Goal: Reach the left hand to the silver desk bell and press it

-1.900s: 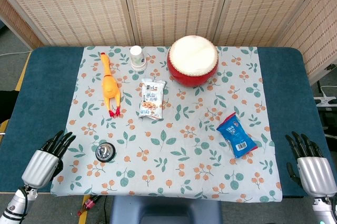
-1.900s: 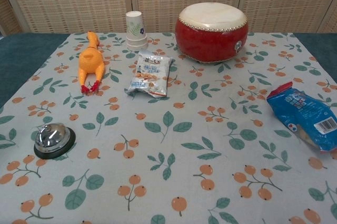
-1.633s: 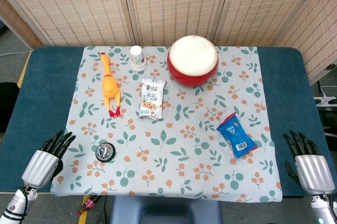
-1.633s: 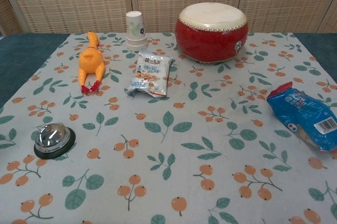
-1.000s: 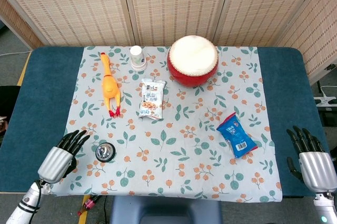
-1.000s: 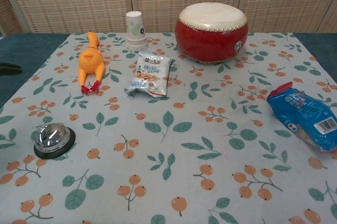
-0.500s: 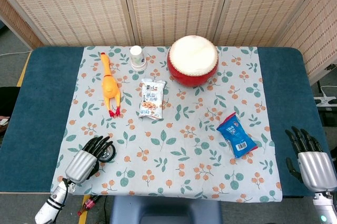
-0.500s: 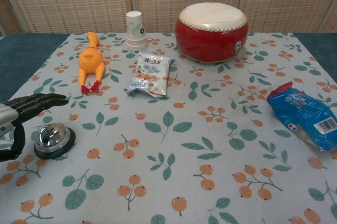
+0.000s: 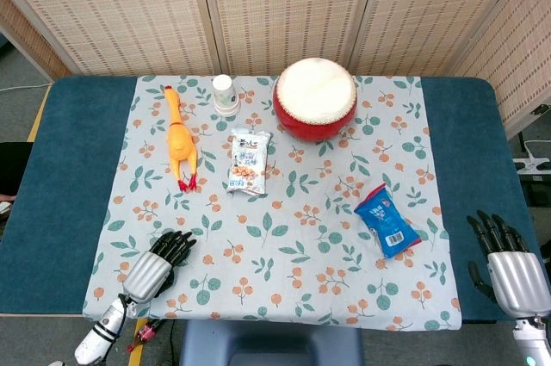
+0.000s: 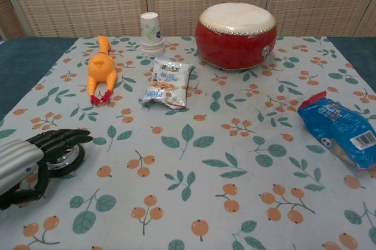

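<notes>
The silver desk bell (image 10: 66, 159) sits on the floral tablecloth near the front left; only part of its dome and black base shows in the chest view. My left hand (image 10: 28, 159) lies over it with dark fingers (image 10: 63, 139) stretched across its top, holding nothing. I cannot tell whether they touch the dome. In the head view my left hand (image 9: 156, 266) hides the bell completely. Off the cloth, my right hand (image 9: 511, 269) hovers over the table's front right with fingers spread and nothing in it.
A rubber chicken (image 9: 177, 136), a paper cup (image 9: 224, 93) and a red drum (image 9: 315, 97) stand along the back. A snack packet (image 9: 248, 162) lies mid-table and a blue packet (image 9: 386, 220) to the right.
My left hand has moved right from beside the bell to over it, and now covers it in the head view. The right hand has stayed put.
</notes>
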`<act>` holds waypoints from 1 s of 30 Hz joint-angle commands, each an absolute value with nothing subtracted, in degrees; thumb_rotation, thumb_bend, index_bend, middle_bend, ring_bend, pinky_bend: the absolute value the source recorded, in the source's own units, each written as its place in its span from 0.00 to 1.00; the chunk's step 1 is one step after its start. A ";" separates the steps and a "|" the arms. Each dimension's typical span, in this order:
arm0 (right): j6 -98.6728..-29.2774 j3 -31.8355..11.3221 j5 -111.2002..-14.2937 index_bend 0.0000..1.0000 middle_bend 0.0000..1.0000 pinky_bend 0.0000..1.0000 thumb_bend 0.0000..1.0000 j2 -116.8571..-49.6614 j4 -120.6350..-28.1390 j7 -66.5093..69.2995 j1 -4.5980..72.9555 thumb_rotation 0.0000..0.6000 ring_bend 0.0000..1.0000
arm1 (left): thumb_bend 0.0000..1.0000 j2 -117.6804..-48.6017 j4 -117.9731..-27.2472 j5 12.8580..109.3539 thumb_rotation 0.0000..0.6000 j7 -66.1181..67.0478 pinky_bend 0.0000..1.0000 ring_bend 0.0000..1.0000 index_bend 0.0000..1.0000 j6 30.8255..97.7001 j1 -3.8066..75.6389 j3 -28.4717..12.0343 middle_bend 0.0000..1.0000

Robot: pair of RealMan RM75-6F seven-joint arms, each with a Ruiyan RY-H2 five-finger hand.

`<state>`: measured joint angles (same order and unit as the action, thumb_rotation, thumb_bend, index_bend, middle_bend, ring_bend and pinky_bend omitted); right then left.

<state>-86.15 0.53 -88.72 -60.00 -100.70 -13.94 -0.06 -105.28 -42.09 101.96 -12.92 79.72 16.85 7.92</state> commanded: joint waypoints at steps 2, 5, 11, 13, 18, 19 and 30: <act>-86.75 1.19 -89.43 0.08 0.02 0.15 0.44 -60.20 -100.22 -13.82 -0.73 1.00 0.00 | 1.00 -109.19 -35.56 101.55 1.00 -16.73 0.12 0.00 0.00 78.72 16.69 8.92 0.00; -86.21 0.68 -88.99 0.08 0.02 0.15 0.44 -60.25 -100.26 -13.95 -0.25 1.00 0.00 | 1.00 -109.69 -33.95 101.53 1.00 -17.80 0.12 0.00 0.00 80.54 16.57 8.77 0.00; -85.70 0.24 -88.60 0.08 0.02 0.15 0.44 -60.00 -100.65 -13.95 0.18 1.00 0.00 | 1.00 -107.30 -36.61 102.67 1.00 -17.25 0.12 0.00 0.00 87.56 16.64 8.33 0.00; -85.88 0.29 -88.72 0.08 0.02 0.15 0.44 -60.06 -100.57 -13.94 0.08 1.00 0.00 | 1.00 -105.71 -39.13 103.11 1.00 -16.45 0.12 0.00 0.00 89.62 16.78 8.18 0.00; -85.13 0.35 -88.25 0.08 0.02 0.15 0.44 -60.00 -100.67 -14.14 0.26 1.00 0.00 | 1.00 -100.03 -47.35 104.61 1.00 -11.76 0.12 0.00 0.00 93.01 18.00 7.71 0.00; -84.93 0.40 -88.23 0.08 0.02 0.15 0.44 -59.91 -100.80 -14.08 0.32 1.00 0.00 | 1.00 -98.67 -48.93 104.80 1.00 -10.79 0.12 0.00 0.00 93.39 18.16 7.63 0.00; -83.20 -0.77 -86.30 0.08 0.02 0.15 0.44 -60.15 -100.80 -14.34 1.59 1.00 0.00 | 1.00 -82.69 -62.63 98.17 1.00 -2.53 0.27 0.02 0.00 91.33 14.91 6.47 0.04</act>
